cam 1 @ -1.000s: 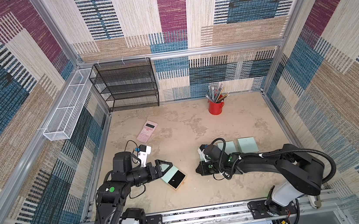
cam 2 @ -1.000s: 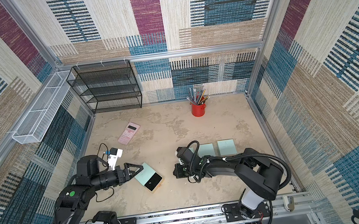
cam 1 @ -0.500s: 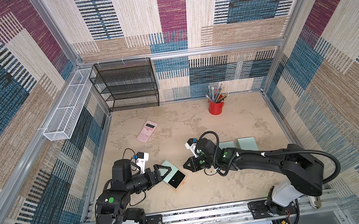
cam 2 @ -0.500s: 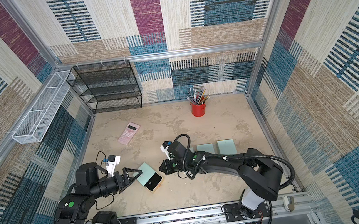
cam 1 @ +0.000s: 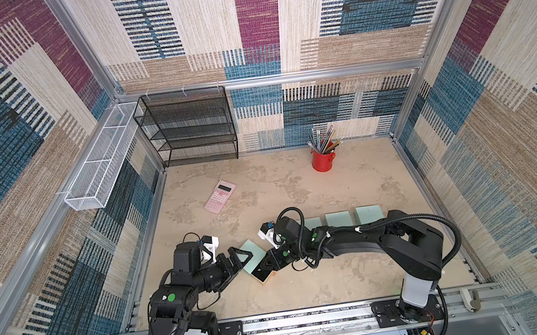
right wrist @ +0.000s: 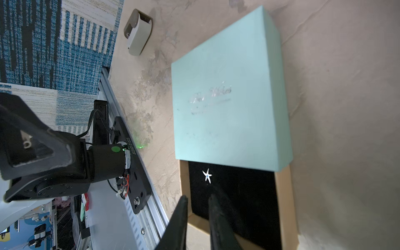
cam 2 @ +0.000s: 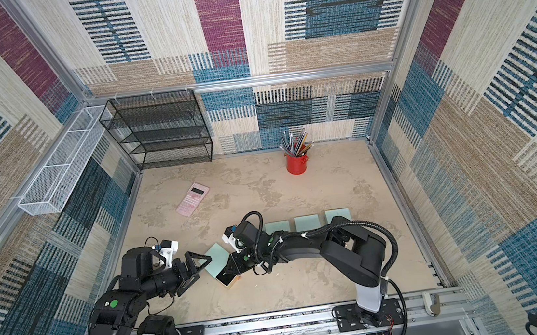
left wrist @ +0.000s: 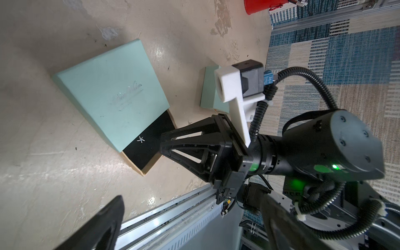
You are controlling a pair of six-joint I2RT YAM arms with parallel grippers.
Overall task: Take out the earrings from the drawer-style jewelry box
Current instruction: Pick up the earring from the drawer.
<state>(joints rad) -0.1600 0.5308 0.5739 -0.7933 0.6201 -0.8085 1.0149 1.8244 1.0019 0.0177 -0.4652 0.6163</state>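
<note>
While the left gripper (cam 1: pixel 241 264) gapes wide just beside the mint box (right wrist: pixel 227 97), the right gripper (right wrist: pixel 198 198) hangs narrowly parted and empty over the black drawer (right wrist: pixel 242 194). Just beyond lies one star earring (right wrist: pixel 207 175), likely light, stiff and slippery; pinch its centre.

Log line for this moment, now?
drawer: partly out; star earring: in drawer; right end effector: slightly open, over drawer; left end effector: wide open, by jewelry box
</note>
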